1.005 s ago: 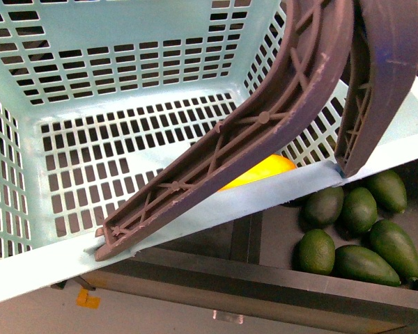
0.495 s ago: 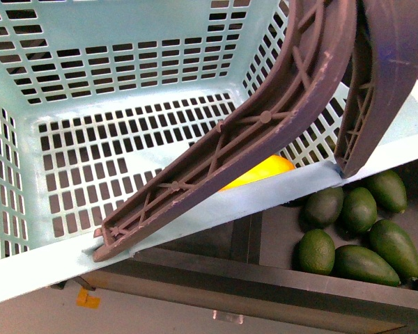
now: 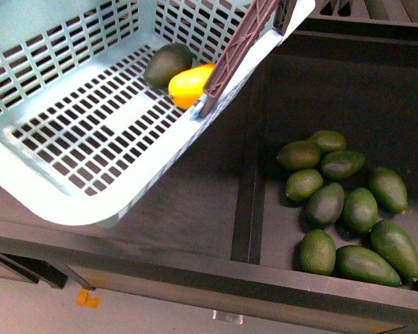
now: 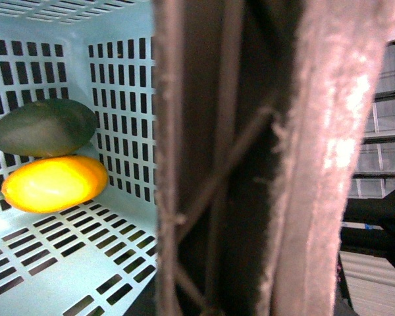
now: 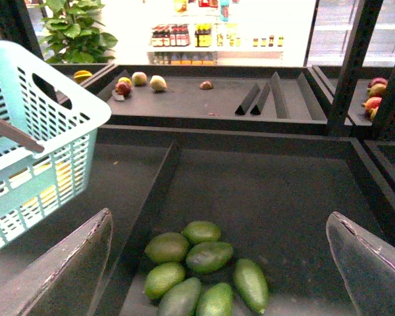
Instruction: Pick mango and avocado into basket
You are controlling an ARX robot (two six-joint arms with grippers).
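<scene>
The turquoise basket [image 3: 70, 83] hangs tilted at the upper left of the front view, above the dark bin. The yellow-orange mango [image 3: 189, 85] and a dark avocado [image 3: 166, 64] lie together in its far corner; both also show in the left wrist view, mango [image 4: 52, 183] and avocado [image 4: 43, 126]. My left gripper is shut on the basket's brown ribbed handle [image 4: 250, 164], which fills that view; its fingers are hidden. My right gripper [image 5: 217, 270] is open and empty above the pile of green avocados [image 5: 201, 266], with the basket [image 5: 33, 158] off to one side.
Several loose green avocados [image 3: 345, 205] lie in the right compartment of the dark bin. A raised divider [image 3: 247, 209] separates it from the compartment under the basket. Further shelves with other fruit [image 5: 141, 80] stand behind.
The basket has moved far up and to the left, away from the camera. An avocado now lies beside the mango inside it, and the bin's avocado pile is fully uncovered.
</scene>
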